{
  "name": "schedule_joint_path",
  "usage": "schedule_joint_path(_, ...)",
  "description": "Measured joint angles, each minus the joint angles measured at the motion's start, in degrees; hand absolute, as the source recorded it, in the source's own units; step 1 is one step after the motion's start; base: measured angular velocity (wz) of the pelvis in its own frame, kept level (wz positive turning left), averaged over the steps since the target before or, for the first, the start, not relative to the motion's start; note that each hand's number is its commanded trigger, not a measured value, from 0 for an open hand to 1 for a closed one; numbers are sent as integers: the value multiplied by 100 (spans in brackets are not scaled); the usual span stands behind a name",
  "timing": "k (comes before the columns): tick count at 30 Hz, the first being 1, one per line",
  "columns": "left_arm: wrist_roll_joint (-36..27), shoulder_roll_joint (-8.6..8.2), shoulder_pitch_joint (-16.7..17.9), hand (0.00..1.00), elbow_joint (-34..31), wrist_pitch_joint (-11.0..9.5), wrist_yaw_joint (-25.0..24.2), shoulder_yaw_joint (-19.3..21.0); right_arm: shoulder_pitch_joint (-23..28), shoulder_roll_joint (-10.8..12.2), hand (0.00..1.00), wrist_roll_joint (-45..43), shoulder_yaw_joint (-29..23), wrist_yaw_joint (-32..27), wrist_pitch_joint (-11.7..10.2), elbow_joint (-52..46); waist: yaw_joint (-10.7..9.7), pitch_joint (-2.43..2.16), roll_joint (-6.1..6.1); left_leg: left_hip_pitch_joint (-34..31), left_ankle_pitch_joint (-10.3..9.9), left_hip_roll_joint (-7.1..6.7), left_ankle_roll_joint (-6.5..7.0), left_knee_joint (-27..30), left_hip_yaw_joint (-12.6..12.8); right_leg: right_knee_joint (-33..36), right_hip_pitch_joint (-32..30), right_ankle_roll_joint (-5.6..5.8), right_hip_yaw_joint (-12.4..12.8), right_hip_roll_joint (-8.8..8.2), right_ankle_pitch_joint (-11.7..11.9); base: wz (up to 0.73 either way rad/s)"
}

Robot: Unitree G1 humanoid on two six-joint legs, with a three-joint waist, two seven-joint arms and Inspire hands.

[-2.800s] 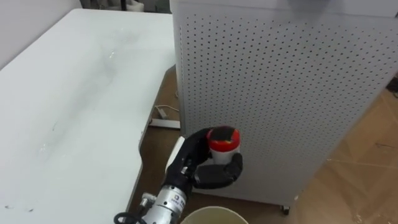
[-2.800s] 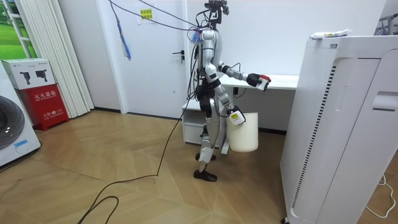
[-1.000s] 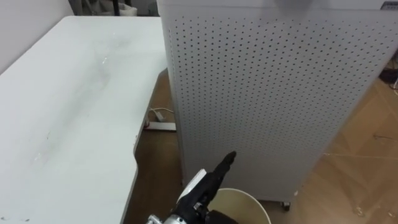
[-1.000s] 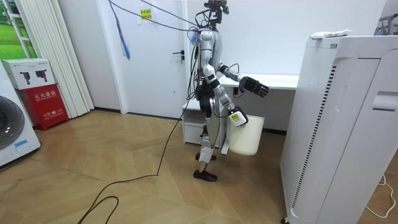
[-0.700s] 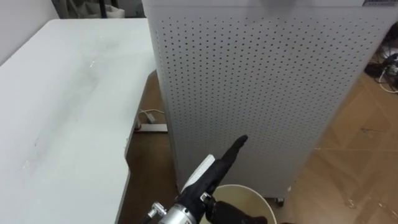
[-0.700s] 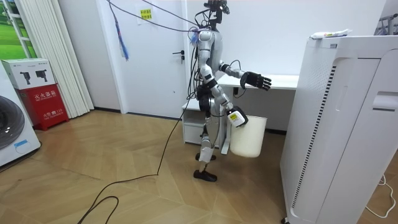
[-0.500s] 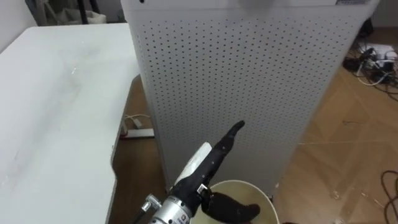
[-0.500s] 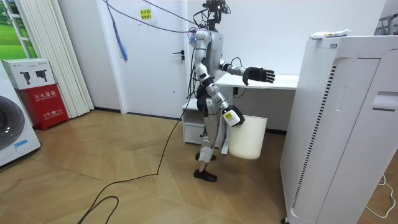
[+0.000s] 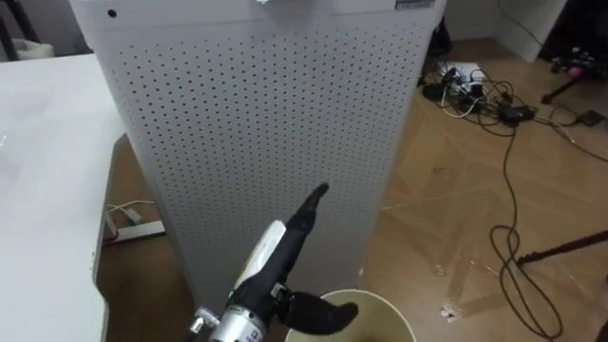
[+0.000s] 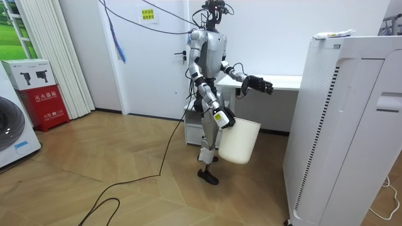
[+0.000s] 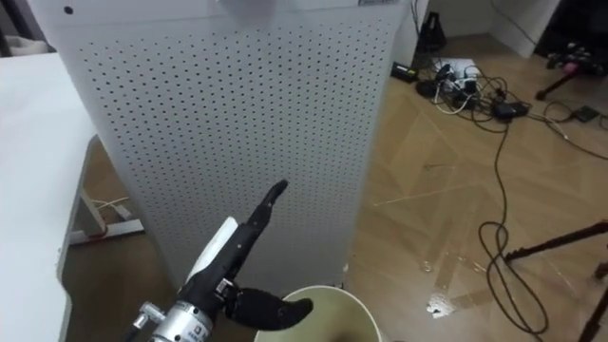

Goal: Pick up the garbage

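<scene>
Since 2.8 s ago: the red-capped cup is out of the left hand (image 9: 282, 242), and the fingers that were curled round it are now straight. The whole eye view has slid right, so that is the camera; the room view shows the robot turned away from the desk, with the bin swung up and tilted.

L to R, eye view:
- Table (image 9: 38, 190): white, bare top along the left edge of frame. A power strip (image 9: 128, 228) lies on the floor by its edge.
- Cabinet (image 9: 256, 123): white, perforated, fills upper centre, close in front of the robot.
- Left hand: lower centre, open and holding nothing. Its long axis runs lower left to upper right, fingertips twd the cabinet face but apart from it. The thumb sticks out to the right, over the bin's near rim.
- Bin (image 9: 389, 306): cream, bottom centre-right, just below and right of the left hand. Its inside is not readable from here.
- Cables (image 9: 475, 90): loose tangle on the wood floor, upper right.

Room view: the right hand (image 10: 221, 118) is at the bin's rim and the bin hangs off the floor from it. Grip too small to read, cannot tell.

Judgement: the cup prob. sits in the bin, since the emptied hand is right above the mouth. Drop step looks done. Key relation for the next move: the bin mouth is directly under the left hand, and the table is also on that hand's side, so the left is the nearer one for another pick.
</scene>
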Motion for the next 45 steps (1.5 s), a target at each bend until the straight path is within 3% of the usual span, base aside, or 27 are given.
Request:
schedule_joint_path(2, -3, -1, 80, 0, 363, -2, 3, 70, 99, -2, 100, -108, -7, 82, 0, -87, 56, 2, 5, 44, -27, 32, -35, 32, 107, 127, -77, -49, -44, -6, -46, -27)
schedule_joint_path(5, -26, 28, 127, 0, 1075, 50, 8, 270, 124, 9, 100, -274, -2, 191, 8, -233, 35, 10, 47, -72, -240, 211, -146, 458, 279, 447, -224, -193, -260, -6, -220, -41)
schedule_joint_path(6, -45, 44, 148, 0, 1332, 50, 11, 311, 216, -7, 100, -325, -2, 238, 32, -398, 37, 9, 39, -123, -323, 283, -210, 763, 311, 608, -300, -248, -239, 29, -373, -43)
schedule_joint_path(8, -144, 74, 266, 0, 1624, 53, 20, 387, 275, -26, 100, -344, 22, 318, 92, -550, 126, -3, -25, -362, -338, 504, -227, 1742, 272, 884, -356, -325, 63, 137, -611, -70)
schedule_joint_path(9, -169, 62, 339, 0, 1790, 51, 47, 440, 276, -106, 100, -359, 70, 330, 91, -625, 219, 6, 6, -691, -254, 656, -95, 2592, -36, 1066, -335, -429, 348, 219, -686, -87)
schedule_joint_path(10, -332, 17, 350, 0, 1970, 50, 70, 456, 286, -197, 100, -351, 155, 324, 92, -724, 261, 33, -1, -1077, -172, 647, 29, 3222, -534, 1219, -341, -506, 551, 322, -774, -80)
schedule_joint_path(11, -410, -6, 350, 0, 2056, 38, 84, 458, 294, -222, 100, -349, 178, 317, 94, -756, 281, 12, 32, -1254, -223, 553, 70, 3334, -721, 1258, -341, -534, 640, 356, -805, -67)
schedule_joint_path(13, -578, -53, 338, 0, 2466, -77, 121, 464, 308, -213, 100, -354, 183, 275, 100, -846, 376, 18, 9, -1865, -253, 159, 96, 3093, -1081, 1238, -262, -592, 897, 443, -812, -75)
schedule_joint_path(15, -579, -102, 345, 0, 2758, -79, 122, 577, 312, -192, 100, -364, 183, 286, 100, -864, 424, 23, -2, -2196, -155, -37, -3, 2481, -1118, 1244, -190, -619, 1034, 527, -842, -69)
schedule_joint_path(16, -579, -155, 344, 0, 2953, -90, 122, 667, 326, -196, 100, -364, 182, 284, 100, -863, 538, 14, -24, -2298, 15, -136, -23, 1899, -1192, 1246, -153, -637, 1200, 609, -868, -71)
schedule_joint_path(18, -585, -169, 362, 0, 3268, -145, 123, 773, 324, -199, 100, -363, 181, 284, 97, -866, 652, -18, 16, -2403, 353, -192, 5, 1127, -1305, 1187, -83, -650, 1236, 700, -904, -61)
schedule_joint_path(19, -664, -131, 370, 0, 3416, -147, 134, 791, 322, -194, 100, -362, 188, 285, 97, -869, 664, -32, -7, -2409, 651, -211, 51, 804, -1360, 1179, -49, -646, 1229, 715, -964, -45)
schedule_joint_path(20, -700, -118, 385, 0, 3477, -147, 142, 801, 322, -189, 100, -362, 197, 285, 97, -870, 685, -43, -28, -2396, 794, -212, 61, 738, -1370, 1176, -36, -639, 1228, 716, -997, -29)
schedule_joint_path(22, -703, -123, 408, 0, 3685, -146, 219, 804, 325, -176, 100, -370, 193, 284, 96, -876, 665, -51, -47, -2345, 1132, -216, 238, 718, -1374, 1094, 26, -587, 1176, 711, -1102, -10)
schedule_joint_path(24, -702, -125, 422, 0, 3781, -145, 224, 811, 330, -154, 100, -375, 192, 281, 97, -877, 665, -44, -66, -2297, 1273, -258, 366, 837, -1363, 1055, 136, -545, 1090, 632, -1230, -3)
schedule_joint_path(29, -702, -140, 426, 0, 3797, -143, 217, 858, 334, -144, 100, -509, 185, 274, 99, -1040, 659, -36, -116, -2216, 868, -555, 477, 1040, -1316, 1083, 333, -394, 1036, 297, -1582, 10)
schedule_joint_path(32, -698, -145, 405, 0, 3884, -111, 215, 906, 326, -146, 100, -511, 207, 286, 100, -1320, 747, -32, -137, -2183, 469, -703, 562, 1313, -1194, 1569, 311, -157, 977, 59, -1810, -5)
schedule_joint_path(33, -698, -144, 383, 0, 3950, -105, 215, 906, 312, -144, 100, -503, 237, 286, 100, -1331, 753, -30, -141, -2164, 396, -712, 585, 1353, -1175, 1789, 258, -132, 899, 12, -1812, 0)
schedule_joint_path(35, -699, -124, 399, 0, 3989, -49, 220, 918, 310, -109, 100, -494, 321, 280, 100, -1342, 778, -21, -147, -2080, 148, -708, 615, 1537, -1183, 2570, 41, 138, 628, -141, -1675, 2)
schedule_joint_path(36, -685, -113, 411, 0, 3988, -12, 226, 921, 312, -84, 100, -499, 400, 250, 101, -1342, 793, -17, -143, -1987, 28, -698, 626, 1603, -1223, 3068, -114, 390, 529, -221, -1443, 11)
schedule_joint_path(37, -678, -123, 405, 0, 3988, 4, 241, 929, 320, -36, 100, -504, 411, 229, 101, -1341, 776, 15, -88, -1890, -59, -684, 630, 1621, -1338, 3409, -258, 410, 526, -219, -1259, 16)
schedule_joint_path(38, -690, -138, 393, 0, 3987, 5, 258, 929, 313, -34, 100, -500, 410, 224, 101, -1342, 787, 15, -45, -1862, -86, -677, 628, 1621, -1392, 3425, -309, 408, 527, -231, -1272, 19)
schedule_joint_path(40, -775, -181, 319, 0, 3989, -16, 391, 913, 271, -62, 100, -434, 414, 213, 101, -1334, 833, 68, 75, -1790, -136, -608, 606, 1587, -1510, 3015, -601, 447, 584, -452, -1436, 28)
schedule_joint_path(42, -814, -163, 304, 0, 3979, -25, 577, 939, 315, -44, 100, -442, 431, 155, 101, -1321, 808, 60, 77, -1801, -152, -614, 554, 1576, -1650, 2009, -676, 488, 589, -635, -1331, 39)
schedule_joint_path(43, -781, -134, 302, 0, 3970, -21, 687, 987, 309, -50, 100, -441, 470, 138, 101, -1278, 838, 59, 16, -1809, -202, -632, 481, 1619, -1691, 1452, -676, 567, 578, -754, -875, 26)
schedule_joint_path(45, -742, -128, 320, 0, 3947, -14, 831, 1054, 317, -49, 100, -442, 506, 105, 101, -1166, 852, 19, 57, -1747, -183, -600, 365, 1529, -1869, 1233, -483, 500, 376, -641, -857, 37)
